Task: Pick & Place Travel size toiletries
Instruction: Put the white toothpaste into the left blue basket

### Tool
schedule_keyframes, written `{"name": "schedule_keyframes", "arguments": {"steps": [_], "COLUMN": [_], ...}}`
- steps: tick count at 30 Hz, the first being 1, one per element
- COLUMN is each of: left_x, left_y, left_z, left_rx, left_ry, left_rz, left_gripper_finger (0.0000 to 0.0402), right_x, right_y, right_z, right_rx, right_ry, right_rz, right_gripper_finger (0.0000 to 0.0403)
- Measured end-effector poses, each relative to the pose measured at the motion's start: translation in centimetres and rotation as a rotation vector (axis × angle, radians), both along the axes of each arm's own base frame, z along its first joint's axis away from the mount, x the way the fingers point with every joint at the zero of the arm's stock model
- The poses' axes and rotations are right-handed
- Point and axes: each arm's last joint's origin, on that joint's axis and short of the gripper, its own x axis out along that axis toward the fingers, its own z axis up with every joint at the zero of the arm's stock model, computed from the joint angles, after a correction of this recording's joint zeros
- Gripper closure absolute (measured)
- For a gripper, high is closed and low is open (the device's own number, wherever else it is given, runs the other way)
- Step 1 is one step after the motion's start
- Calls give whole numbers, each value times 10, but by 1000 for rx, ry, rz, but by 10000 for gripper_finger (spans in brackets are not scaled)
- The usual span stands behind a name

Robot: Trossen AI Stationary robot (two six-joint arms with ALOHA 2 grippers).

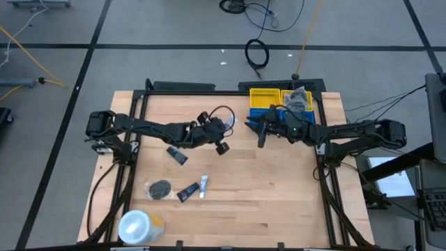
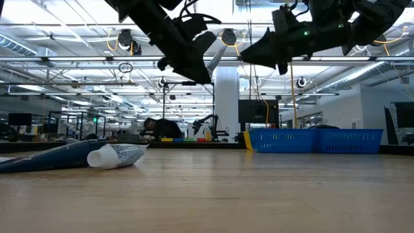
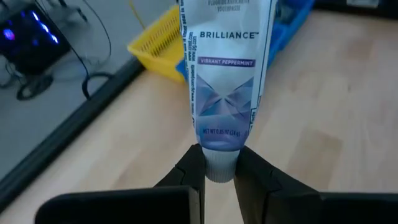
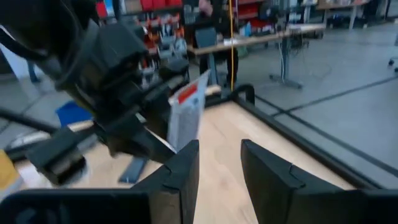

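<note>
At the table's left front corner stands a large white-and-yellow roll [image 1: 139, 226], no part of the job. Next to it lie the toiletries not yet collected: a dark grey round flat piece [image 1: 159, 188], a dark navy tube [image 1: 187, 192] and a small white tube [image 1: 203, 184], with another dark tube [image 1: 177, 155] farther back, under the left arm.

Above the table's middle, the left gripper [image 3: 219, 169] is clamped on the cap end of a toothpaste tube [image 3: 222, 74] marked "Brilliance, vibrant peppermint"; its fingers [image 3: 191, 167] are nearly together, pinching the white cap, and the tube's body sticks out ahead of them. In the low view the tube hangs well clear of the wood.

Just right of it, the right gripper [image 4: 219, 163] hovers with its fingers partway apart and nothing between them, pointing toward the left gripper and the tube. At the right rear sit a yellow bin [image 1: 265, 99] and a blue bin [image 1: 301, 110], the former already holding some grey items.

The step looks like either a handover or a carry to the bins. To do it well, keep the pinch firm, since a cap is a small, slippery hold and the tube may swing. If handing over, the right fingers should close across the tube's flat body before the left lets go. If carrying, clear the bin's wall before lowering.
</note>
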Motion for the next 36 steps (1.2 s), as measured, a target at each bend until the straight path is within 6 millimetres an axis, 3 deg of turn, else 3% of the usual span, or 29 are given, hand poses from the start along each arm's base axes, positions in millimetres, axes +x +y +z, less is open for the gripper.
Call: {"name": "schedule_keyframes", "arguments": {"steps": [10, 18, 26, 36], "left_x": [6, 5, 5, 3], "left_y": [18, 20, 21, 22], "left_z": [9, 9, 8, 6], "left_rx": [61, 61, 78, 110], "left_ry": [-87, -85, -75, -38], "left_rz": [11, 17, 39, 63], "left_gripper_finger": [361, 361, 353, 361], "right_x": [13, 25, 47, 47], "right_y": [-4, -6, -6, 0], "right_z": [-2, -4, -4, -1], "right_rx": [-10, -35, -31, -38], "right_ry": [-128, -265, -261, -274], "right_rz": [-53, -51, -54, -37], "right_gripper_finger": [289, 289, 289, 289]}}
